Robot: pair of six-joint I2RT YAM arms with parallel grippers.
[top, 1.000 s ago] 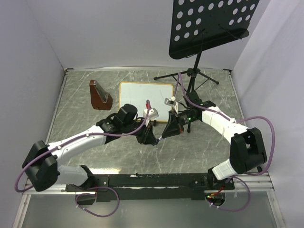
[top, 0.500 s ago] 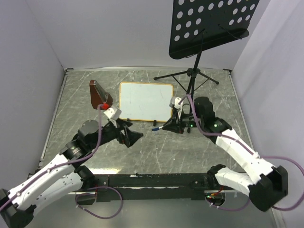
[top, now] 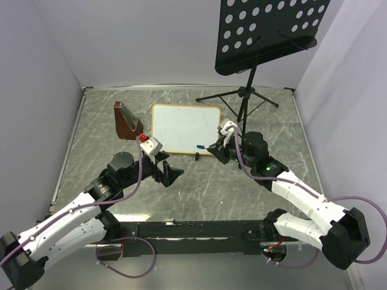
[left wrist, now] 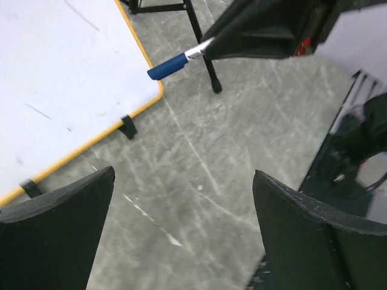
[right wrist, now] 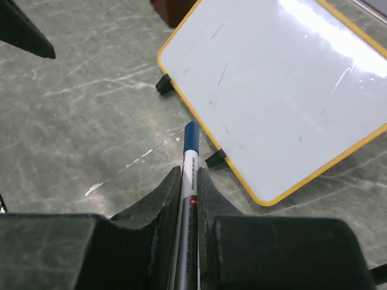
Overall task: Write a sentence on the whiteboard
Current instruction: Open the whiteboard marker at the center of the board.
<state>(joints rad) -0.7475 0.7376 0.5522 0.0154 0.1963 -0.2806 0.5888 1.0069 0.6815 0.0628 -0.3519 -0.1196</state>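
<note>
Top external view: showing the whiteboard [top: 181, 124] lying flat on the table [top: 272, 181], toward the far middle, with both arms reaching in from the near edge, one toward each near corner of it.
Right gripper [top: 213, 148]: clamping tight on a marker [top: 199, 147], the blue end sticking out toward the board's near right edge. Gripping it lengthwise along the fingers is likely giving a stiff, pen-like hold for writing.
Left gripper [top: 170, 173]: standing spread wide and carrying nothing, hovering just off the board's near left corner, probably ready to close on the marker's blue end.
Sentence: not showing anywhere. The white surface is bearing only faint smudges, so the writing is looking not yet begun.
Right wrist view: revealing what the overhead shot is missing, the marker pinched between the two fingers [right wrist: 158, 208] and its blue end lying over bare table just beside a small black foot [right wrist: 214, 158], short of the tan frame.
Left wrist view: catching the marker from the side, beyond its own parted fingers [left wrist: 54, 241], pointing at the board's corner.
Unclear: whether the blue end is a cap or the nib.
Surroundings: a brown wooden holder [top: 127, 121] sitting left of the board and a music stand [top: 266, 30] standing behind it to the right.
</note>
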